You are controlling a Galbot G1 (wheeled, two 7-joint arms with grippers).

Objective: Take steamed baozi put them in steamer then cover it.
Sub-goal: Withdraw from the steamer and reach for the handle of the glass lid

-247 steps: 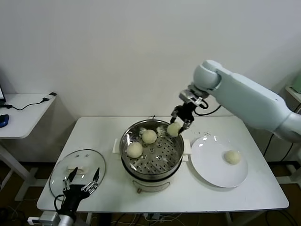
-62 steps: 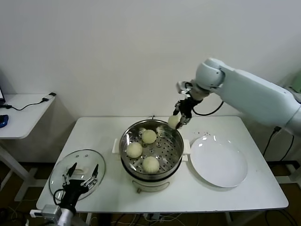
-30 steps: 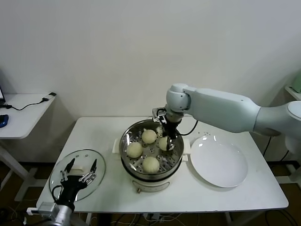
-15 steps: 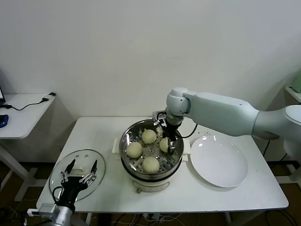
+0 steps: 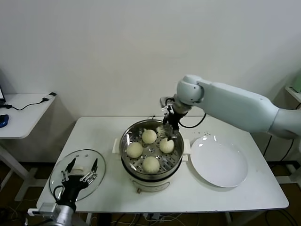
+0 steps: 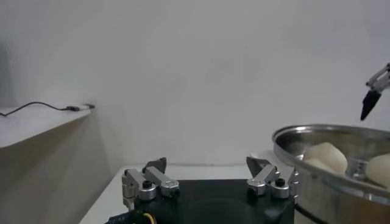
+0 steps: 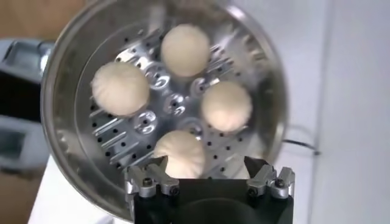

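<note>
Steel steamer (image 5: 129,155) beneath wide-open, empty right gripper (image 5: 170,123).

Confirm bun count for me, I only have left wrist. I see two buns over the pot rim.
Observer: Four buns sit on the tray in the steamer; the latest one lies on the side nearest the plate.
Operator: Anything left on the plate?
Observer: No, the plate holds nothing.
Operator: That dark tip above the rim, is it the right gripper? Holding anything?
Observer: Yes. The right gripper is open above the steamer's far rim and holds nothing.
Operator: Where's the lid? I can't see it.
Observer: The lid lies flat on the table directly under the left gripper, which is open above it.
</note>
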